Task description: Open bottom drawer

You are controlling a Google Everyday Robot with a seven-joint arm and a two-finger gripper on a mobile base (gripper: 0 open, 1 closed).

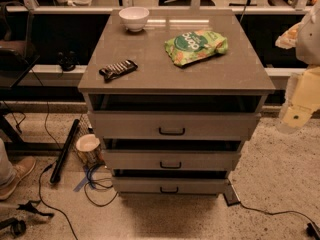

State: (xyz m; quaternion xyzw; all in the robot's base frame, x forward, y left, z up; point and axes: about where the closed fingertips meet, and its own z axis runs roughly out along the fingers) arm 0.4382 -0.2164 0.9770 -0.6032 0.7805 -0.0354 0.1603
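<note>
The cabinet [172, 84] stands in the middle of the camera view with three grey-beige drawers stacked in its front. The bottom drawer [200, 186] is the lowest and shallowest panel, with a small black bar handle [169, 189]; it looks pushed in, near flush with the drawers above. The middle drawer [205, 160] and the top drawer [210, 125] sit above it. My gripper [296, 118] hangs at the right edge of the view on a pale yellow arm link, right of the cabinet above the height of its top, well away from the bottom handle.
On the cabinet top lie a white bowl [134, 18], a green snack bag [196, 45] and a dark wrapped bar [118, 69]. On the floor to the left are a cup [88, 146], a black rod [65, 151], cables [95, 184] and a person's shoe [17, 171].
</note>
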